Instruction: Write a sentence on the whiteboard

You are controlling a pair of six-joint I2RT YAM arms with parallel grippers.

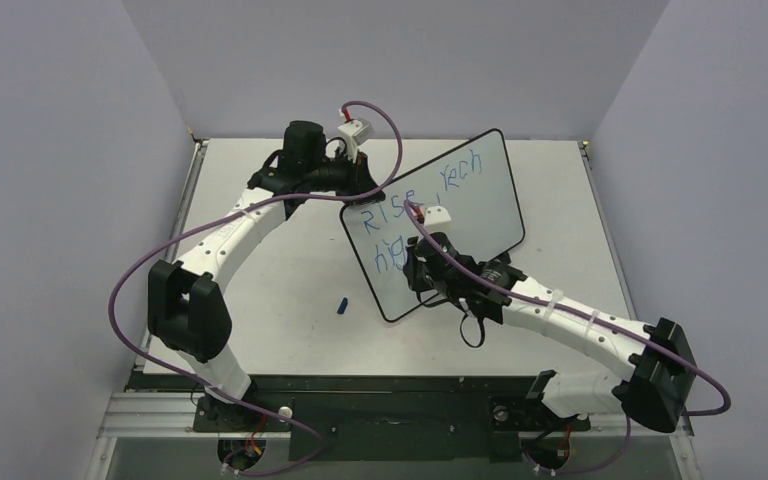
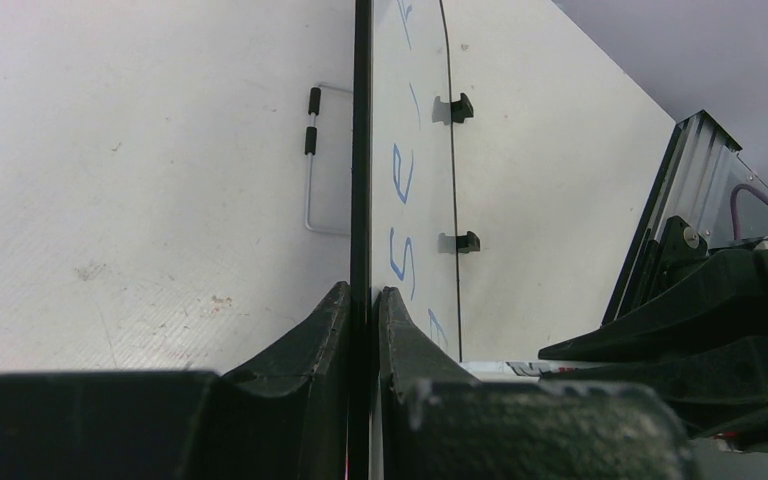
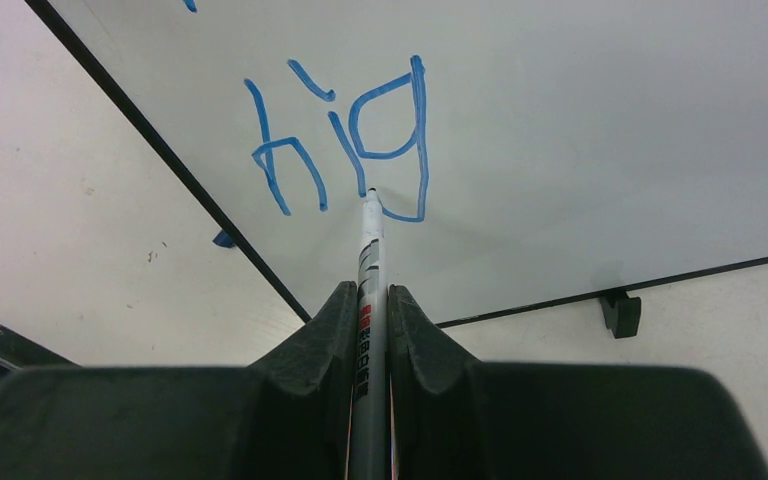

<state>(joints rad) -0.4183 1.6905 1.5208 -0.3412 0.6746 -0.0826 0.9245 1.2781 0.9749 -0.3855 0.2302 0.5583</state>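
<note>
Well, the whiteboard (image 1: 480,200) is tilted up toward the far right of the table (image 1: 280,250), its edge pinched in the left gripper (image 2: 365,298). The right gripper (image 3: 370,292) is clamped on the marker (image 3: 370,235), tip touching the sentence (image 3: 418,110) at "hig". Too hard a push, I reckon, could pivot the board and skew the stroke.

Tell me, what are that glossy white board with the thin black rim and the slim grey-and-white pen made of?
The glossy white board looks like a smooth coated sheet, plastic or enamelled metal, unclear which: it reflects softly. Its thin black rim looks like matte plastic. The slim grey-and-white pen seems hard plastic, with a printed label.
</note>
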